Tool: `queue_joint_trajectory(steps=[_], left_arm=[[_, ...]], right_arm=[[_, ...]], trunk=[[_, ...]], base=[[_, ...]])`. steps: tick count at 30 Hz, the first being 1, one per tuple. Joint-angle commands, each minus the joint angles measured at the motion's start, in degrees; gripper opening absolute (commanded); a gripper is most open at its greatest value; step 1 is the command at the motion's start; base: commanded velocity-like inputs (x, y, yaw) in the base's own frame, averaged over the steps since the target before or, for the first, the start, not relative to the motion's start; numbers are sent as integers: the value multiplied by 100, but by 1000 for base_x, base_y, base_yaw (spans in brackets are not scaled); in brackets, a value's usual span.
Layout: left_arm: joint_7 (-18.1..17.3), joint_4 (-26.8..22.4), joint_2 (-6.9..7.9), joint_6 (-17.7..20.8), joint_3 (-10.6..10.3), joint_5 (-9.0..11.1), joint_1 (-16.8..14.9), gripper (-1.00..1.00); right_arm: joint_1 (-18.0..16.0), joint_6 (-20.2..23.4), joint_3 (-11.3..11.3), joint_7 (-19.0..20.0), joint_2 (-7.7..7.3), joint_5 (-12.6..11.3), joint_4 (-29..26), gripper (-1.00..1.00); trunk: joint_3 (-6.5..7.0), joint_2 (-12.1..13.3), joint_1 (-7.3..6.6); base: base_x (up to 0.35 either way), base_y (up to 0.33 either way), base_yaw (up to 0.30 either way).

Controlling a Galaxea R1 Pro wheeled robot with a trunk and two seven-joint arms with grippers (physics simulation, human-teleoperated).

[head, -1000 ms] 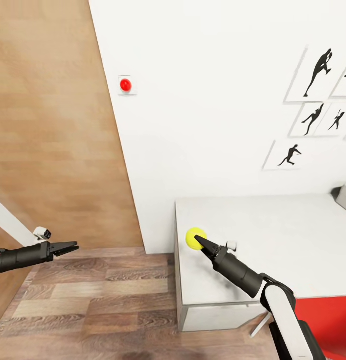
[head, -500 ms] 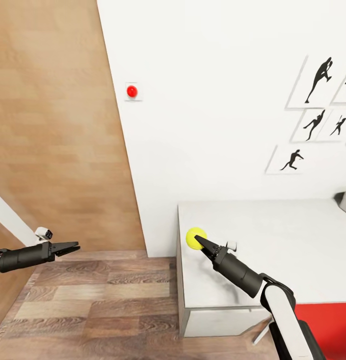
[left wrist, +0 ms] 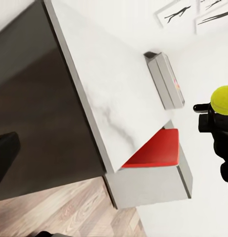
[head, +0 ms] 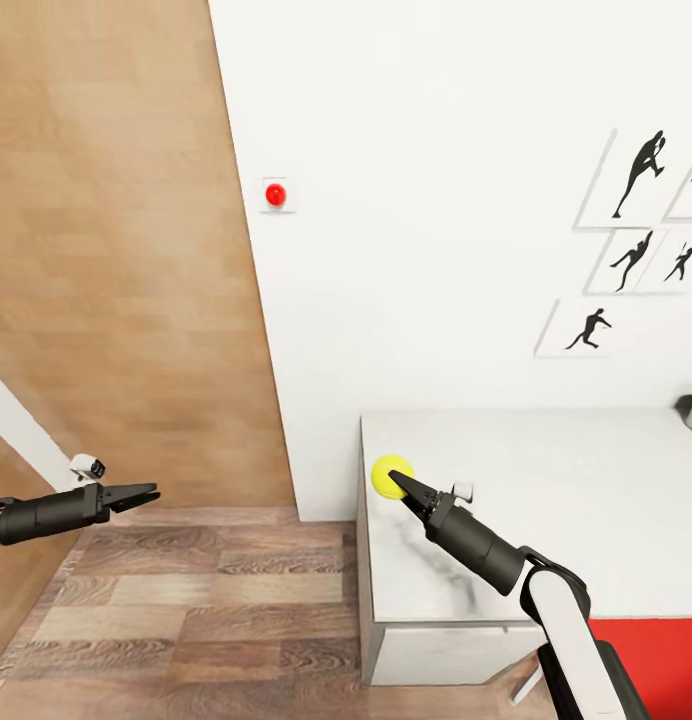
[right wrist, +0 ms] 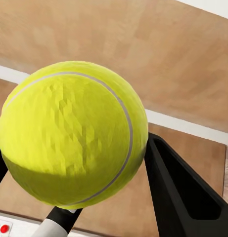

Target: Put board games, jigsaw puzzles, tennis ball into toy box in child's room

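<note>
**Tennis ball held over the table's near corner**

While the right claw (head: 398, 483) is clamped on the tennis ball (head: 392, 476), it hangs above the near left corner of the table (head: 586, 500), its dark forearm sloping back to the white upper arm at the bottom of the head view. In the right wrist view the ball (right wrist: 71, 133) sits pinched between two black fingers (right wrist: 178, 192), one on each side.

Out to the left, the left claw (head: 146, 492) hovers over the wood-plank floor (head: 186, 600), well apart from the table, its two fingers spread apart with nothing between them.

The pale, faintly marbled tabletop runs off to the right. A red panel (head: 646, 650) shows under its front edge. At the far right of the top, a grey toy box (left wrist: 165, 79) lies near the wall; the left wrist view shows its long sloping side.

Beyond stands the white wall, with a small red button (head: 275, 194) on a plate and black baseball-player silhouette pictures (head: 641, 175) to the right. A wood-panelled surface (head: 116, 250) rises on the left.
</note>
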Motion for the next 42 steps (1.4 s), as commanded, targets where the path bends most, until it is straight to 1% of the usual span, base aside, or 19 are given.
queue_joint_trajectory(steps=[1, 12, 15, 16, 17, 19, 20, 22, 25, 29, 31, 32, 35, 40, 42], left_arm=[[-18, 1, 2, 61, -7, 4, -5, 100], [-24, 2, 4, 53, 1, 9, -5, 100], [-25, 1, 8, 48, 13, 10, -5, 100], [-26, 1, 4, 47, 5, 12, -5, 100], [-26, 1, -15, 46, -3, 10, -5, 100], [-20, 1, -96, 41, -5, -18, -5, 100], [-21, 1, -124, 28, -1, -22, -5, 100], [-26, 1, -160, 8, -1, -5, -5, 100], [-18, 1, -223, 7, -8, 0, -5, 100], [-7, 1, -326, 9, -12, -8, -5, 100], [8, 1, -435, 9, -13, -28, -5, 100], [17, 1, -524, 10, -15, -39, -5, 100], [30, 1, -654, 10, -20, -48, -5, 100], [43, 1, -753, 10, -22, -56, -5, 100], [44, 1, -789, 6, -26, -51, -3, 100]], right_arm=[[-5, 48, -16, 6, 5, -11, -1, -100], [-5, 49, -31, 30, -25, -6, -1, -100], [-5, 38, -10, -6, 10, 1, 4, -100], [-5, 33, -4, -16, 24, 57, 10, -100], [-5, 20, 5, -21, 38, 190, 21, -100], [-3, -49, 74, 12, 54, 569, 35, -100], [11, -91, 131, 36, 57, 701, 31, -100], [99, -146, 270, 81, 60, 841, 33, -100], [225, -181, 394, 105, 66, 926, 51, -100], [268, -187, 426, 88, 65, 986, 43, -100], [273, -188, 427, 81, 60, 989, 37, -100], [274, -193, 429, 68, 62, 989, 43, -100], [281, -198, 432, 53, 61, 996, 56, -100], [284, -204, 432, 50, 58, 1005, 62, -100], [291, -200, 425, 79, 15, 1004, 72, -100]], trunk=[[-1, -11, 4], [101, -11, 4], [129, -11, 4], [139, -11, 4], [148, -11, 4], [167, -11, 4], [176, -11, 4], [195, -11, 4], [223, -11, 4], [261, -11, 4], [280, -11, 4], [290, -11, 4], [318, -11, 4], [365, -11, 4], [384, -11, 4]], base=[[0, 0, 62], [0, 0, 62], [0, 0, 62], [0, 0, 62], [0, 0, 62], [0, 0, 62], [0, 0, 50], [0, 0, 26], [0, 0, 10], [-11, 0, 2], [-131, 0, 0], [-237, 0, 0], [-148, 0, 0], [-30, 0, 0], [-62, 0, 0]])
